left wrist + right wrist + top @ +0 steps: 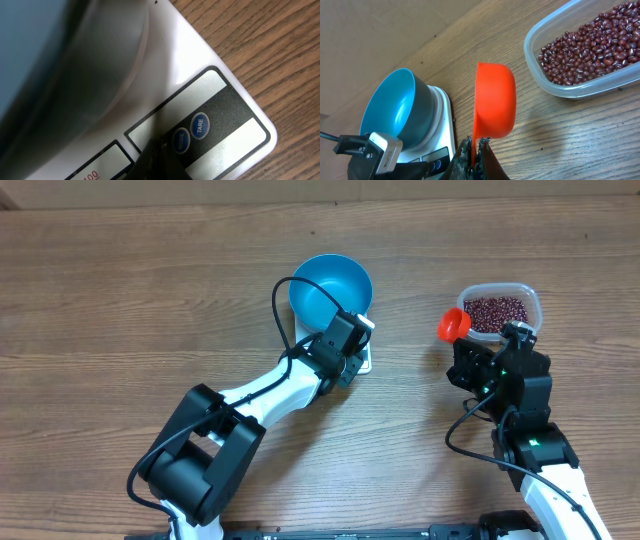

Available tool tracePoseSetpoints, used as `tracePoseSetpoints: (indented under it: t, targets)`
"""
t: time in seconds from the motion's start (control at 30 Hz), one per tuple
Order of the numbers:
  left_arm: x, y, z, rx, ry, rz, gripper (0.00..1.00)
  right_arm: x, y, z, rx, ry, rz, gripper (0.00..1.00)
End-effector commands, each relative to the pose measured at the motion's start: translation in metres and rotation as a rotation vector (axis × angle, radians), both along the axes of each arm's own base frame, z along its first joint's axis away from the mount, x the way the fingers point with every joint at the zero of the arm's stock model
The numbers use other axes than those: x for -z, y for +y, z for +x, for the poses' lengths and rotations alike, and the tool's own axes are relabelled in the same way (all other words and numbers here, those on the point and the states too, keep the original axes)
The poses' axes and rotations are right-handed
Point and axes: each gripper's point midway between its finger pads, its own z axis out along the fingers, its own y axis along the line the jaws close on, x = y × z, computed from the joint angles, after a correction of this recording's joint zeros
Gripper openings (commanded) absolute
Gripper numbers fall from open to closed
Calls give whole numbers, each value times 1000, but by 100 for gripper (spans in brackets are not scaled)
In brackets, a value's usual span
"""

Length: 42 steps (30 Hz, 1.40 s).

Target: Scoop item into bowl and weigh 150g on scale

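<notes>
The blue bowl (pixel 330 285) stands empty on the white scale (pixel 366 364). My left gripper (pixel 355 355) is shut and empty. In the left wrist view its dark tip (pixel 156 152) rests on the scale's panel (pixel 235 150) right beside the MODE button (pixel 180 140), with the TARE button (pixel 200 125) just past it. My right gripper (pixel 479 150) is shut on the handle of an empty orange scoop (pixel 495 100), which it holds on edge above the table between the scale and the tub. The red-brown beans (pixel 590 42) lie in a clear tub (pixel 497 310).
The clear tub's rim (pixel 535 55) is just right of the scoop. The left arm (pixel 270 395) reaches diagonally across the middle of the wooden table, and a black cable (pixel 285 300) loops over the bowl's near side.
</notes>
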Motion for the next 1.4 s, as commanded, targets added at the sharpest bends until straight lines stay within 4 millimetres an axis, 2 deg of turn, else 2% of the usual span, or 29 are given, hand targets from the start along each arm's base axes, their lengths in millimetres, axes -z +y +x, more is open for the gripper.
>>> tracePoseSetpoints:
  t: [0.0,0.2,0.43,0.5,0.83,0.93,0.97,1.03,1.07,1.1,1.13,1.27,1.37]
  targets:
    - [23,3,-9,30,45,50,4,-8,-3,3,12,-22,4,4]
    - [31,5,-12,42,61,70,4,-8,-3,3,11,-22,4,4]
    - [26,4,-13,43,80,77,4,-8,-3,3,12,-22,3,4]
    - [18,3,-17,49,95,79,4,-8,-3,3,12,-22,3,4]
    - [-64,-19,-48,131,-2,29,4,-8,-4,3,15,-22,1,4]
    - [-91,-10,-54,87,-15,-14,4,-8,-4,3,15,-22,0,4]
    - [-103,1,-55,53,-18,-22,4,-8,-4,3,16,-22,0,4]
    - [-113,11,-55,21,-22,-32,5,-7,-5,4,21,-22,-3,4]
    - [-120,19,-56,5,-24,-39,18,-7,-5,4,21,-22,-3,4]
    - [-126,25,-56,-15,-26,-48,100,-7,-5,4,21,-22,-3,4]
    - [-136,35,-60,-46,-25,-62,100,-8,-5,4,21,-22,-3,4]
    - [-160,54,-65,-96,-50,-100,99,-8,-5,4,21,-23,-3,4]
    - [-185,67,-69,-119,-97,-140,100,-8,-5,4,21,-22,-3,4]
